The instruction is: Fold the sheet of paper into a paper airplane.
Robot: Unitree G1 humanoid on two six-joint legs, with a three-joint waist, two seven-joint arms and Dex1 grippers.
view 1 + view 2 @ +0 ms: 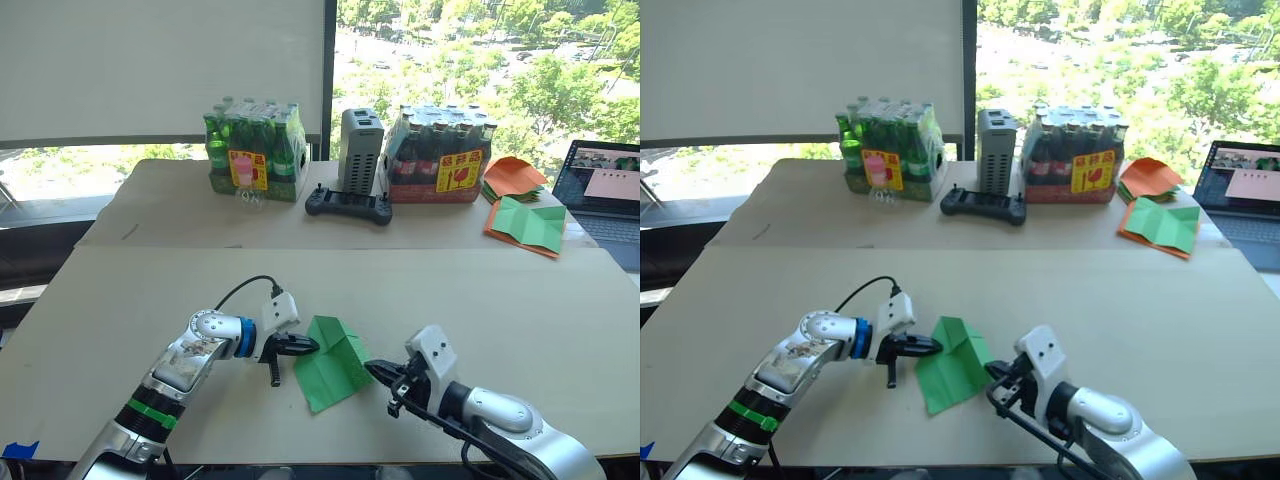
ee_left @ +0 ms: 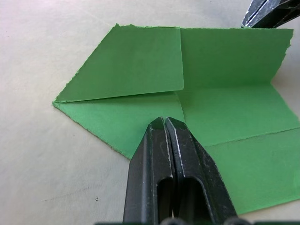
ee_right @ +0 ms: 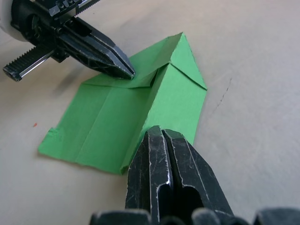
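Near the table's (image 1: 120, 290) front edge, both clenched hands, left (image 1: 308, 345) and right (image 1: 372, 369), press the half-folded paper (image 1: 335, 365). Any sideways slip could skew the nose folds or spring a flap open.

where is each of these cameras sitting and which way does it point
Left eye view: on the head, looking forward and down over the table; both arms show, the left gripper and right gripper flanking the sheet of paper.
Right eye view: the head's other eye, same scene.
Left wrist view: along the shut left fingers, tips over the paper's corner folds.
Right wrist view: along the shut right fingers at the paper's edge, facing the left gripper.
Shared: all four show the green paper.
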